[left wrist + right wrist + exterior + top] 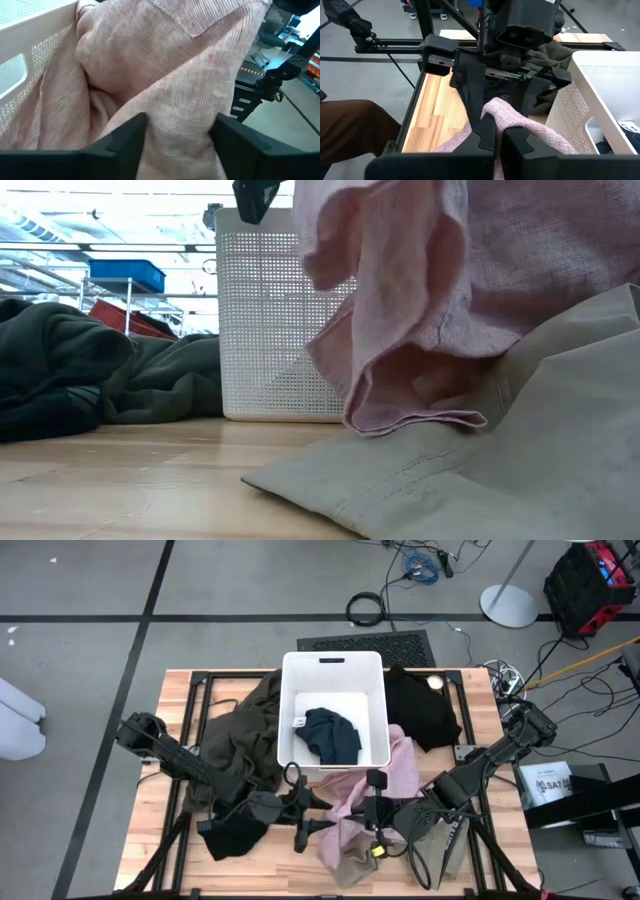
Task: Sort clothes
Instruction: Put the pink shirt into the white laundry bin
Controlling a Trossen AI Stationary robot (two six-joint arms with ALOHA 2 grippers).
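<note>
A pale pink garment (400, 765) lies to the near right of the white bin (333, 660) and is raised at its near end, over a khaki garment (500, 470). My right gripper (499, 137) is shut on the raised pink fold. My left gripper (180, 145) faces it from the table's left, its fingers still half open around the same fold. A navy garment (332, 735) lies in the bin. A dark olive garment (245, 735) rests against the bin's left side. One black garment (420, 705) lies to the bin's right, another (235, 835) under my left arm. My left gripper has a bunched fold of the pink garment (177, 120) between its two fingers (125, 145), which come in nearly level from the table's left; the cloth fills the gap. My right gripper pinches the same raised fold (502, 112) between its shut fingers, coming in from the table's right and slanting down. The garment hangs slack below, its lower folds (420, 420) on the khaki garment.
The bin's perforated wall (270, 330) stands just beyond the raised cloth. Bare wood shows at the table's near left (160, 860) and near right (495, 840). Black frame rails run along the table's edges (390, 49).
</note>
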